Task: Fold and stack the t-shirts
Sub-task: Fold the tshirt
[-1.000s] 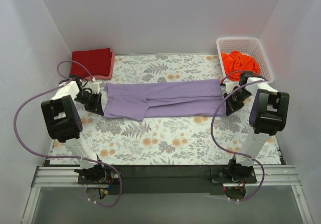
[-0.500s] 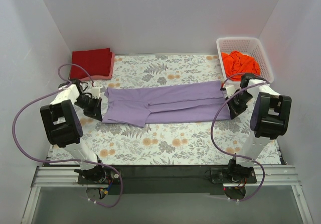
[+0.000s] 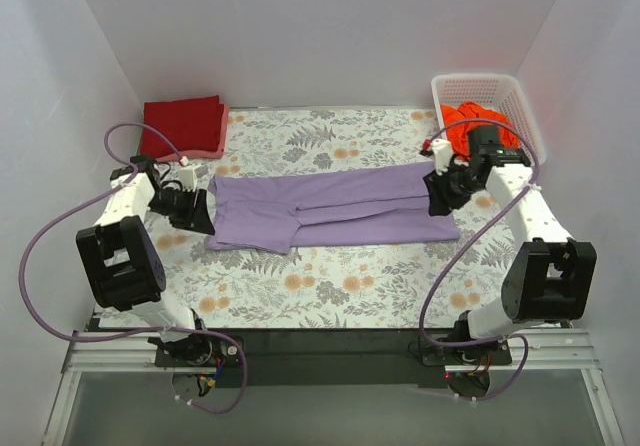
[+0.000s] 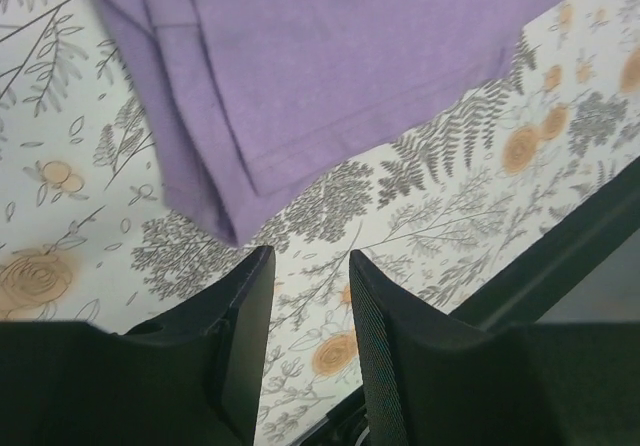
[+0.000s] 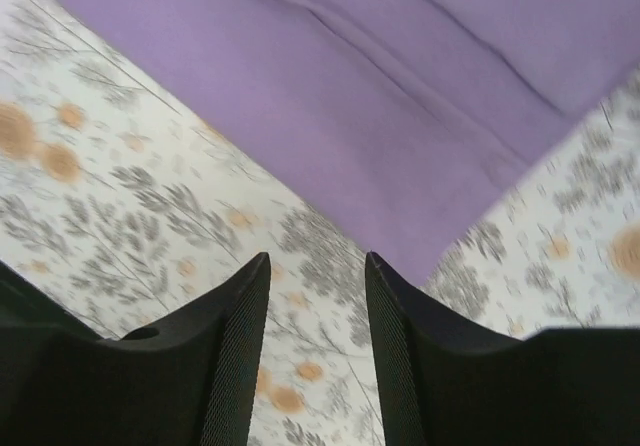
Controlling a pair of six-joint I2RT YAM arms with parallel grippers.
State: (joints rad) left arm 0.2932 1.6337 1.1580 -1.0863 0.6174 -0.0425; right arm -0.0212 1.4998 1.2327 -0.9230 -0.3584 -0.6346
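Now left jaws and right jaws have both let go, parted and empty. Lavender t-shirt (image 3: 330, 206) lies on the table (image 3: 330, 288) between them, seemingly folded lengthwise; cross-fold likely next.

One lavender t-shirt (image 3: 350, 201), one dark red t-shirt (image 3: 182, 124), one orange t-shirt (image 3: 475, 126), one white basket (image 3: 480, 79), one floral table cloth (image 3: 330, 286)

You get bright, even light from above; shadows beside the long lavender-purple cloth t-shirt (image 3: 330, 206) are soft. Your right wrist view of it is motion-blurred.
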